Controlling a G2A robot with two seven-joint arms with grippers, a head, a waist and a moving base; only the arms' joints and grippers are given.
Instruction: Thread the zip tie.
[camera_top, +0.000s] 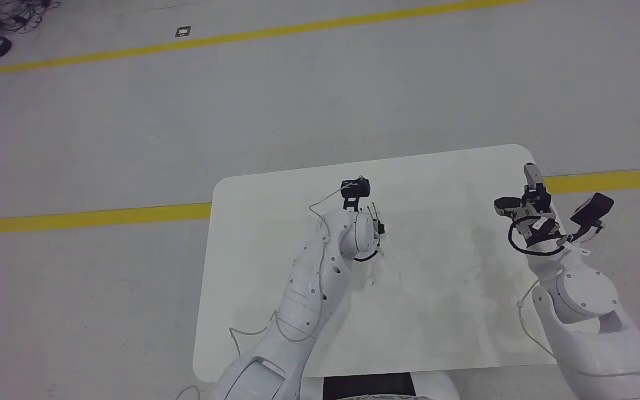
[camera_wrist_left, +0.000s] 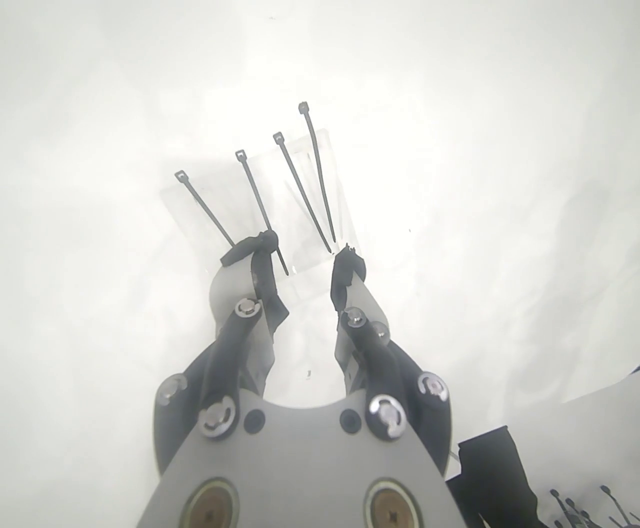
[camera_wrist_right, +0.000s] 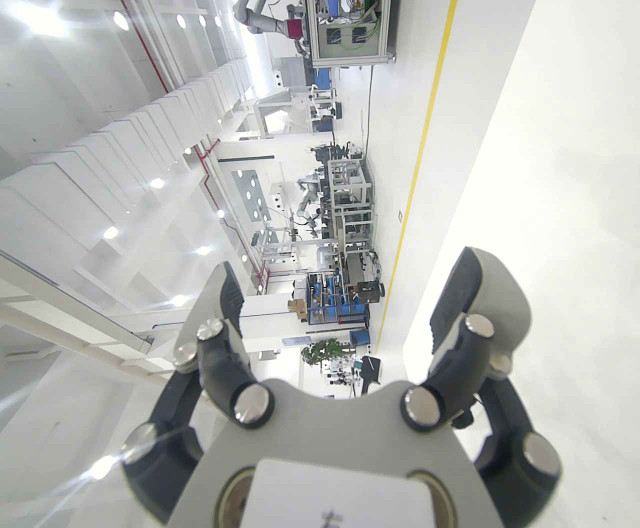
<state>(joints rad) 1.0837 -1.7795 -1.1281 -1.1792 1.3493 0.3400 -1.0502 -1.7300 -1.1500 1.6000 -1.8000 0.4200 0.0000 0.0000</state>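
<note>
Left claw (camera_wrist_left: 300, 250): jaws partly apart, nothing clamped. Both fingertips (camera_wrist_left: 345, 270) are wrapped in black tape. It hangs low over a clear rectangular plastic sheet (camera_wrist_left: 227, 200) that lies flat on the white rounded-corner desk (camera_top: 450, 300). Four thin black zip ties (camera_wrist_left: 304, 194) lie on that sheet, fanned out, with tails toward the claw and square heads at the far end. All are straight, none looped through its own head. One taped fingertip overlaps the tail of the second tie in the fan; can't tell whether it touches or sits just above. The other fingertip ends just beside the tails of the two ties lying closest together. A few more black zip ties (camera_wrist_left: 612, 502) lie well apart from the sheet. From the top view the left arm reaches across the middle of the desk, and its claw sits near the far edge, roughly midway along it. Right claw (camera_wrist_right: 347, 265): jaws wide, empty, ribbed black pads showing. It is up at the desk's far right corner, well apart from the sheet and ties. Beyond the desk is grey floor with a yellow painted line (camera_top: 100, 215).
</note>
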